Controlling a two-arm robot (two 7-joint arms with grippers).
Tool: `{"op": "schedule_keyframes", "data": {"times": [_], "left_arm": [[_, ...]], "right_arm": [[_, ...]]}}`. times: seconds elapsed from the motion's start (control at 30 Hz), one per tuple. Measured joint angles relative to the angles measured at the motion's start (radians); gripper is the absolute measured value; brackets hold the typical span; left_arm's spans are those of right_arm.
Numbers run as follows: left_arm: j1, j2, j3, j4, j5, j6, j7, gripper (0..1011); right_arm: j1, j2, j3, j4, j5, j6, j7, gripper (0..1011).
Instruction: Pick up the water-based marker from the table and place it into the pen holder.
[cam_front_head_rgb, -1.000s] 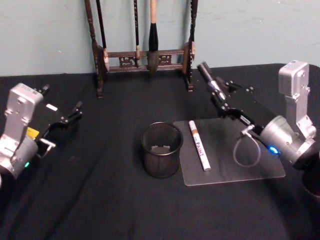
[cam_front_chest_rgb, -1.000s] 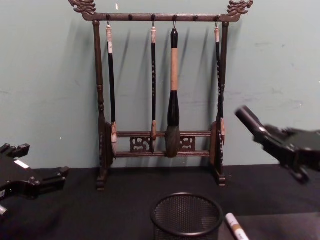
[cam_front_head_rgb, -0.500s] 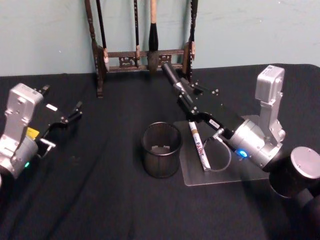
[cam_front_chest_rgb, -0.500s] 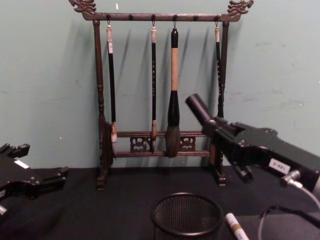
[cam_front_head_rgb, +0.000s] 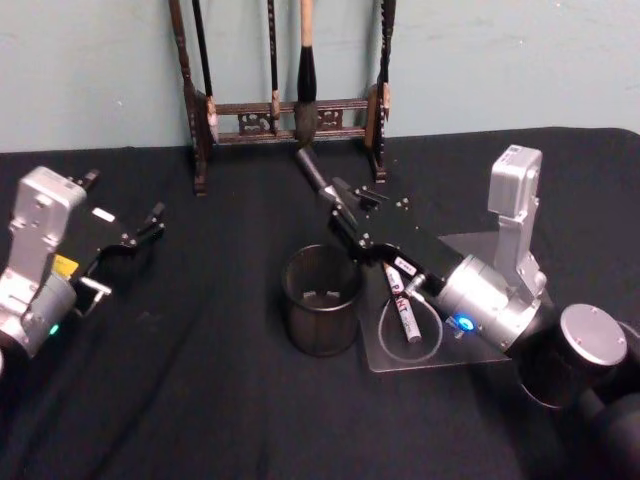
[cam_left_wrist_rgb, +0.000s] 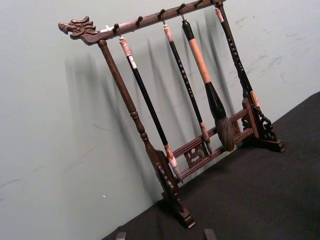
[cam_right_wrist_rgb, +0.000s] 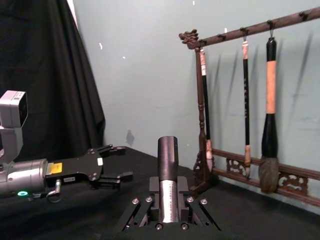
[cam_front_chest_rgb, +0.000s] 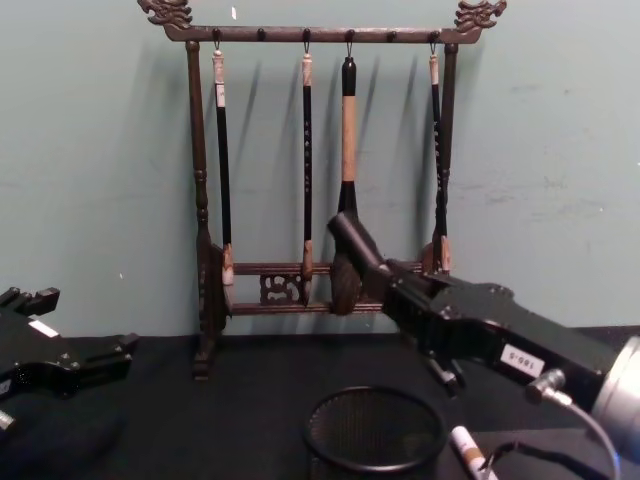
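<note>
Near the left edge of the black-cloth table (cam_front_head_rgb: 200, 400), the left gripper (cam_right_wrist_rgb: 122, 162) hangs idle above the cloth, its jaws spread with nothing between them. At the middle of the far edge stands the tall dark wooden rack (cam_front_chest_rgb: 199, 200), with four brushes (cam_front_chest_rgb: 347, 180) hanging from its top bar. In front of the rack, about the middle of the table, sits the small round black wire-mesh pen holder (cam_front_head_rgb: 320, 320), upright (solid rim uppermost).

Above the holder's far-right rim, the right gripper (cam_front_chest_rgb: 392, 285) reaches in from the table's right edge, its jaws pinching the silver barrel of the black-capped marker (cam_right_wrist_rgb: 168, 150). The marker is in the air, held above the cup and tilted, its black end pointing up and away toward the rack (in the chest view it crosses in front of the fattest brush).

Right of the holder, a clear plastic mat (cam_front_head_rgb: 385, 355) lies flat. A white paint marker (cam_front_head_rgb: 404, 312) lies on it just beside the holder, partly hidden under the right arm.
</note>
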Motion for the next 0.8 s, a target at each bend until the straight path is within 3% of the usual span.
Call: {"op": "schedule_keyframes", "data": {"times": [0.3, 0.8], "left_arm": [[0.0, 0.0, 0.0, 0.0, 0.0, 0.0, 0.0, 1001], [0.0, 0.0, 0.0, 0.0, 0.0, 0.0, 0.0, 1001]], "right_arm": [[0.009, -0.009, -0.033, 0.028, 0.004, 0.002, 0.003, 209], [0.014, -0.016, -0.059, 0.058, -0.008, -0.012, 0.001, 209]]}}
